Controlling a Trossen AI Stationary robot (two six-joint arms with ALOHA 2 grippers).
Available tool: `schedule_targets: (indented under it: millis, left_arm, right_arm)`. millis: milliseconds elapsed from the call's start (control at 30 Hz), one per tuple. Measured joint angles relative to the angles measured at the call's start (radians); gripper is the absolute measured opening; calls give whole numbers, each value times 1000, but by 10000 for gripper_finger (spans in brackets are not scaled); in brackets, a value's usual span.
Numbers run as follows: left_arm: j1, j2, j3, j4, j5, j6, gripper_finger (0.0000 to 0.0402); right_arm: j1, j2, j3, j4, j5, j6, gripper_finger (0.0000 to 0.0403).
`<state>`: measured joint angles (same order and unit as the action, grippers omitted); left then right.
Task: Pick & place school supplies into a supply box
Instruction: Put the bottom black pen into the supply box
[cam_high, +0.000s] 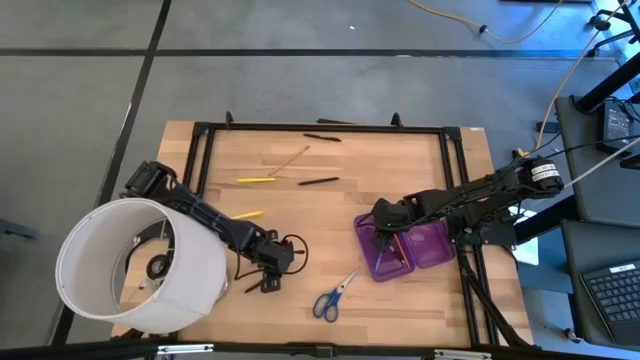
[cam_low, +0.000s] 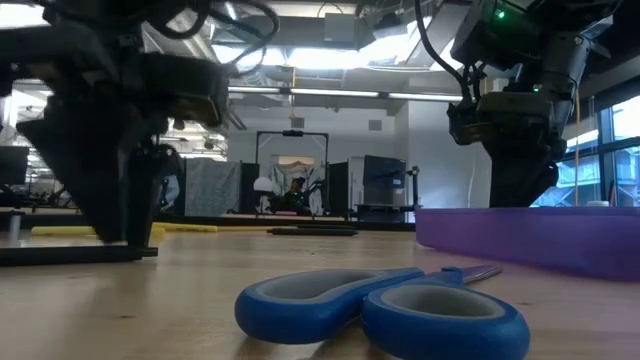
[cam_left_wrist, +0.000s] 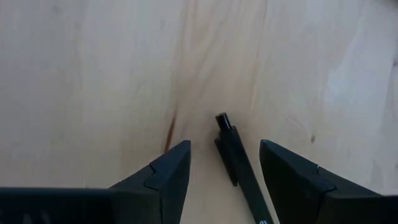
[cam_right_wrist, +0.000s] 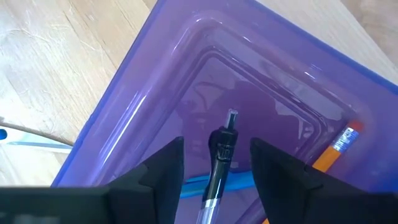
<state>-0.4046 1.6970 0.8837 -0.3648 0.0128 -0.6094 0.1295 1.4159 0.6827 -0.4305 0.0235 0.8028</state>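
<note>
Translucent purple supply box (cam_right_wrist: 155, 106), right gripper (cam_right_wrist: 216, 163) jaws wide over it, left gripper (cam_left_wrist: 225, 171) jaws wide astride slim black pen (cam_left_wrist: 239, 165)

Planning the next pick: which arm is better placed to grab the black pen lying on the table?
Left. The left gripper is open, straddling the black pen; the right gripper is over the purple box.

— Where's my overhead?
— Straight down on the whole table (cam_high: 400, 160). My low one sits at tabletop level, close behind the scissors (cam_low: 385, 308), facing the room. Both share the purple box (cam_high: 402, 245); each wrist camera looks steeply down, close in.
</note>
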Motion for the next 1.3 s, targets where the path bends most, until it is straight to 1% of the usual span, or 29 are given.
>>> schedule_targets:
  millis: [133,300,567,700,800,900,1133,1300]
  left_arm:
    - [0,35,5,1,4,-5,180]
    - [-1,46,5,-12,-35,4,158]
    - [-2,48,4,-42,-75,79,89]
    - [0,49,4,-44,-81,81,50]
    - [0,46,3,-40,-86,77,28]
    - [1,44,2,-30,-90,75,21]
    - [5,40,5,14,-92,93,23]
    - [28,43,48,27,-107,156,23]
  right_arm:
    - [0,0,0,0,0,0,183]
    - [0,0,0,0,0,-3,183]
    - [0,0,0,0,0,-3,183]
    - [0,0,0,10,0,-1,183]
    - [0,-6,0,8,5,-2,183]
    - [0,-26,-1,3,16,0,183]
    - [0,-115,-1,21,35,-8,183]
    - [7,-163,-1,104,36,-145,183]
